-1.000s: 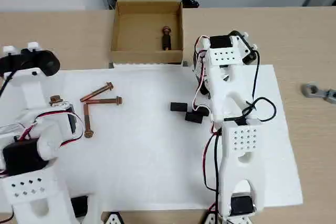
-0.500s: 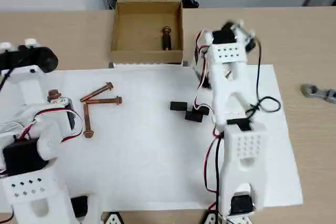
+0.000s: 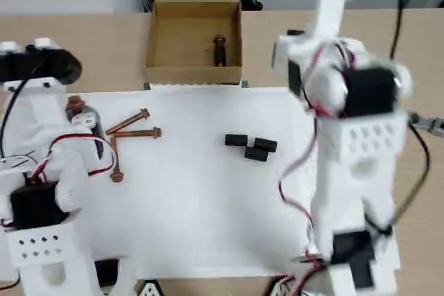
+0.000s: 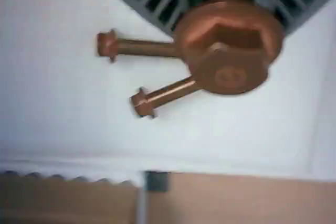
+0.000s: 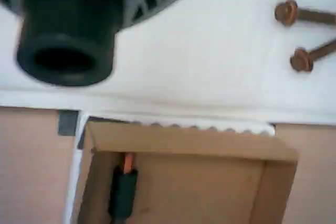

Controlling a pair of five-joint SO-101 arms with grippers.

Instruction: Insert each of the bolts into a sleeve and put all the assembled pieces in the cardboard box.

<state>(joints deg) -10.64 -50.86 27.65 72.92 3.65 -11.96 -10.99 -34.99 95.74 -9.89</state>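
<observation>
My left gripper (image 3: pixel 76 112) stands at the left edge of the white sheet, shut on a copper bolt (image 3: pixel 74 105); its hex head (image 4: pixel 228 51) faces the left wrist camera. Three more bolts (image 3: pixel 132 132) lie loose on the sheet beside it, two of them (image 4: pixel 157 95) under the held one. My right gripper (image 5: pixel 73 9) is shut on a black sleeve (image 5: pixel 65 45), held high near the cardboard box (image 5: pixel 184 142). The box (image 3: pixel 159 39) holds one assembled piece (image 3: pixel 220 48). Three black sleeves (image 3: pixel 251 147) lie mid-sheet.
The white sheet (image 3: pixel 194 206) covers most of the wooden table, with free room across its front half. A metal tool (image 3: pixel 418 122) lies on the bare table at the far right. Dark equipment sits behind the box.
The right arm has risen from over the sleeves to high above the table, uncovering the three sleeves on the sheet. The left gripper has carried its bolt a little farther from the table's front.
</observation>
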